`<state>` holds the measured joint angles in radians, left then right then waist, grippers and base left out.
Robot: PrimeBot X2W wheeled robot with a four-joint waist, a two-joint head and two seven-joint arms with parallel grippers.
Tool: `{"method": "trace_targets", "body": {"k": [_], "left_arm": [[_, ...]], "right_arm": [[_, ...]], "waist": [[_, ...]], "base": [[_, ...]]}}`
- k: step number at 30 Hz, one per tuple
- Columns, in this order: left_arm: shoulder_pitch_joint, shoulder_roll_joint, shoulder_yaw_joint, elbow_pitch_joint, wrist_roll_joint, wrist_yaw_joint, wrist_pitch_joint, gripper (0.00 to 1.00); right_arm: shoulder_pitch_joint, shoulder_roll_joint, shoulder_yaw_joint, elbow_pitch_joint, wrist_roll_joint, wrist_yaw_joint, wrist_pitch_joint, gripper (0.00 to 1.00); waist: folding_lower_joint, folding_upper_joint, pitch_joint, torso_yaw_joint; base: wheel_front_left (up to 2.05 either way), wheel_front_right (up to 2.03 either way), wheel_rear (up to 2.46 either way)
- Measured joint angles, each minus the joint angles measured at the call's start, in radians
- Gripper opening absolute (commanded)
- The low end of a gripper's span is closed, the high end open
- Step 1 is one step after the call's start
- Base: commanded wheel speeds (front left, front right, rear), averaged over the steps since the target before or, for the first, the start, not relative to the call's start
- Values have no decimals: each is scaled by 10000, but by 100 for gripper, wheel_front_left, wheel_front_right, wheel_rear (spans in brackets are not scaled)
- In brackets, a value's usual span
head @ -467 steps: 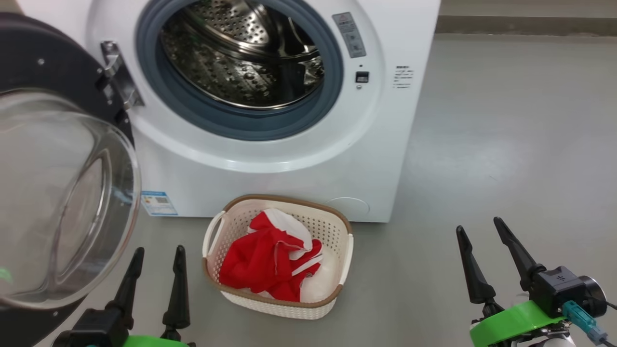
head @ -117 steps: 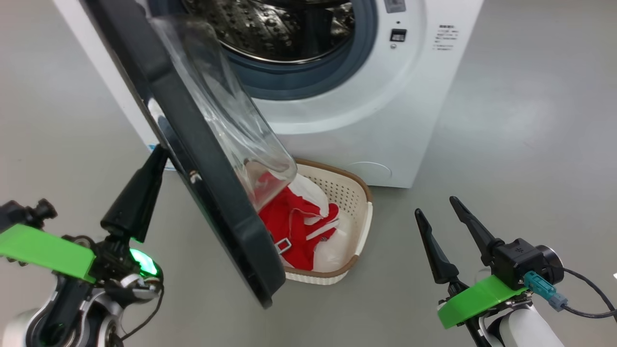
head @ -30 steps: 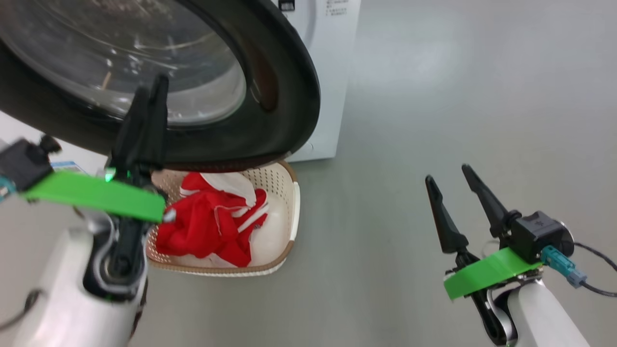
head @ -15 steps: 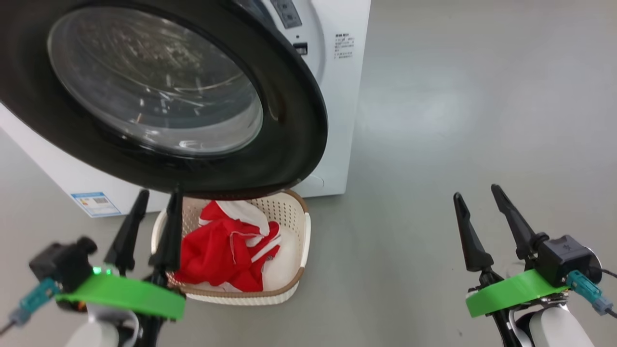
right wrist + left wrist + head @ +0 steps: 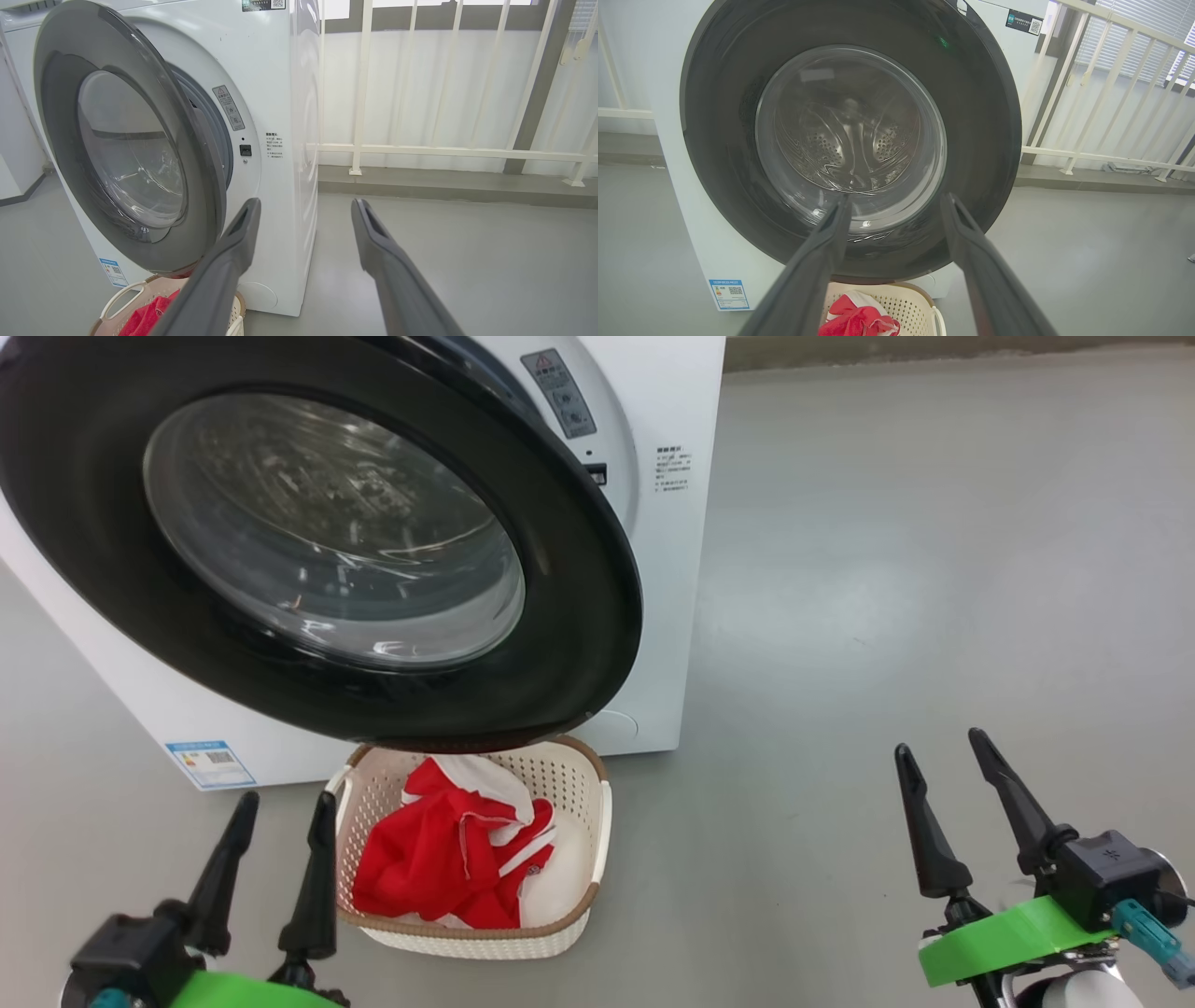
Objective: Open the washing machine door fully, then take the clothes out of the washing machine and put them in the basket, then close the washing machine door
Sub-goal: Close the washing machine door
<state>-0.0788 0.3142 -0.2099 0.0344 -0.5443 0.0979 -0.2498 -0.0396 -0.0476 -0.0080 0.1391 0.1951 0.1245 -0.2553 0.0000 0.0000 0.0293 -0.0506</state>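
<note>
While door point(image 5: 579, 616) sits ajar, clothes point(image 5: 429, 868) in basket point(image 5: 476, 941); L gripper point(image 5: 288, 798), R gripper point(image 5: 938, 740) spread (empty)

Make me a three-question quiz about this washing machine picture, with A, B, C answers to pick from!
1. Where are the red clothes?
A. In the cream basket
B. Inside the drum
C. Spread on the bare floor

2. What colour is the rim of the washing machine door?
A. White
B. Blue
C. Black

3. How is the left gripper?
A. Shut on a sock
B. Open, holding nothing
C. Shut on a basket handle

Answers:
1 A: the red fabric lies heaped inside the basket in front of the washing machine.
2 C: a wide glossy black ring runs all round the door.
3 B: its two dark fingers stand apart with nothing between them.
</note>
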Motion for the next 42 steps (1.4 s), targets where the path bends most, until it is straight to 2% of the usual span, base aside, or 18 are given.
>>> {"method": "trace_targets", "body": {"k": [11, 26, 27, 28, 29, 34, 42], "left_arm": [[932, -529, 679, -219, 1647, 115, 0, 100], [1061, -1202, 1223, -75, 2330, -447, 0, 100], [1061, -1233, 1250, -79, 2370, -472, 0, 100], [1061, -1294, 1281, -81, 2376, -487, 0, 100], [1061, -1375, 1308, -81, 2376, -558, 0, 100], [1059, -1471, 1398, -84, 2451, -761, 0, 100], [978, -1712, 1465, -104, 2644, -999, 0, 100]], "right_arm": [[436, 15, -163, -186, -19, 0, 0, 100], [606, 40, -58, -81, -38, 0, 0, 100], [601, 40, -2, -21, -38, 0, 0, 96], [593, 38, 136, 82, -31, 0, 0, 42], [585, 35, 230, 230, -6, 0, 0, 0], [408, 73, 439, 922, -2, 2, 0, 0], [-998, 33, 1135, 1689, 196, 4, 0, 0]], "waist": [[0, 0, -258, -38], [0, 0, -302, 141], [0, 0, -290, 164], [0, 0, -276, 191], [0, 0, -263, 223], [0, 0, -138, 415], [0, 0, 186, 761]], "base": [[0, 0, 0], [0, 0, 0], [0, 0, 0], [0, 0, 0], [0, 0, 0], [0, 0, 0], [0, 0, 0]]}}
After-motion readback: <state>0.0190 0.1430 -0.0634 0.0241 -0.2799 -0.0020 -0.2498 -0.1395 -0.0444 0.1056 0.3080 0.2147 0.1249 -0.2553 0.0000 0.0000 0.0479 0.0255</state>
